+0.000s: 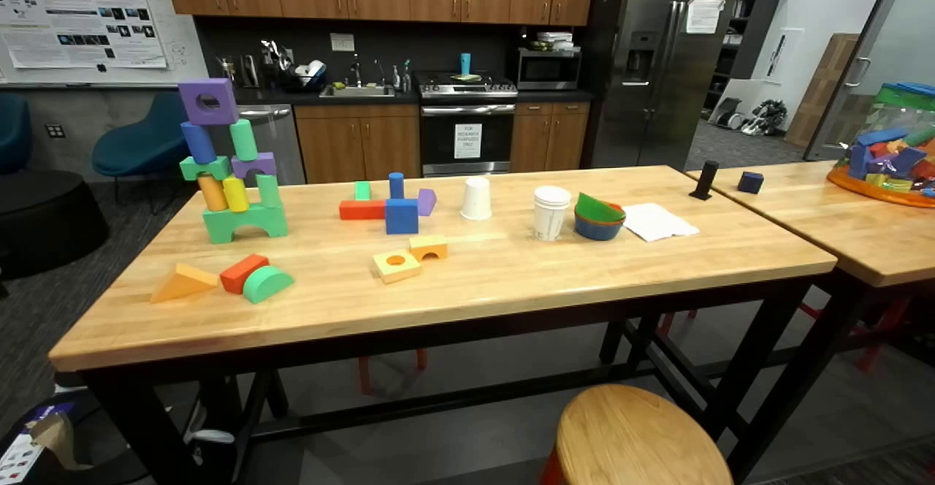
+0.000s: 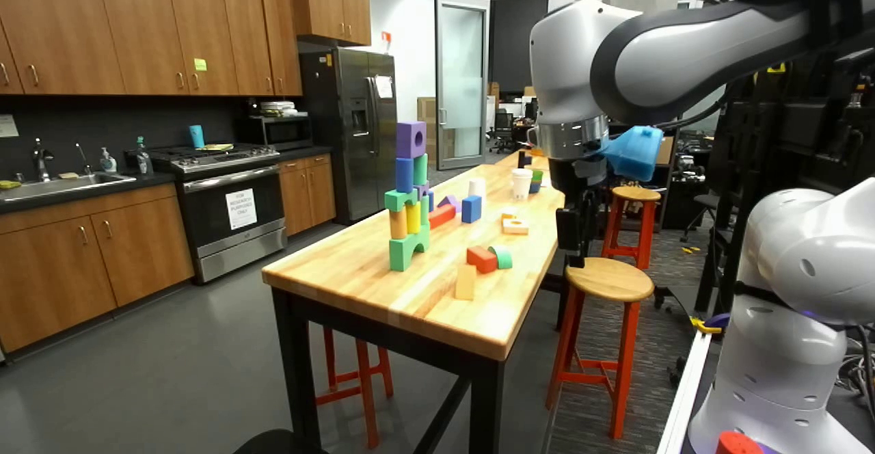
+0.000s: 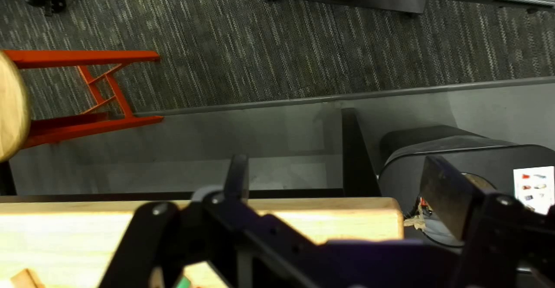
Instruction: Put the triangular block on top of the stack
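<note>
The worktop [image 1: 511, 280] has one long edge toward a stainless range [image 1: 442, 138] and the opposite long edge toward the arm [image 2: 683, 64]. The orange triangular block [image 1: 185, 284] lies near the corner where the arm-side edge meets the short edge by the stack [image 1: 252, 159], wood surface showing between it and both edges. Just beside it is a red rectangular block [image 1: 243, 275]; whether the two touch cannot be told. Next to that lies a green half-round block [image 1: 268, 285], and from there a stretch of wood runs along the arm-side edge to a yellow square block [image 1: 403, 273].

The stack stands upright nearer the range-side corner, its green arch base [image 1: 245, 216] set in from the edges and a purple block with a round hole [image 1: 208, 85] at its top. Wood separates this base from the triangular block.

The Robotiq gripper [image 3: 340, 179] is spread wide in the wrist view, its two fingers well apart, with grey floor [image 3: 295, 171] and the worktop's corner visible through the gap. In an exterior view it points downward close to the arm-side edge, seen against a wooden stool [image 2: 610, 279], well apart from triangular block and stack.
</note>
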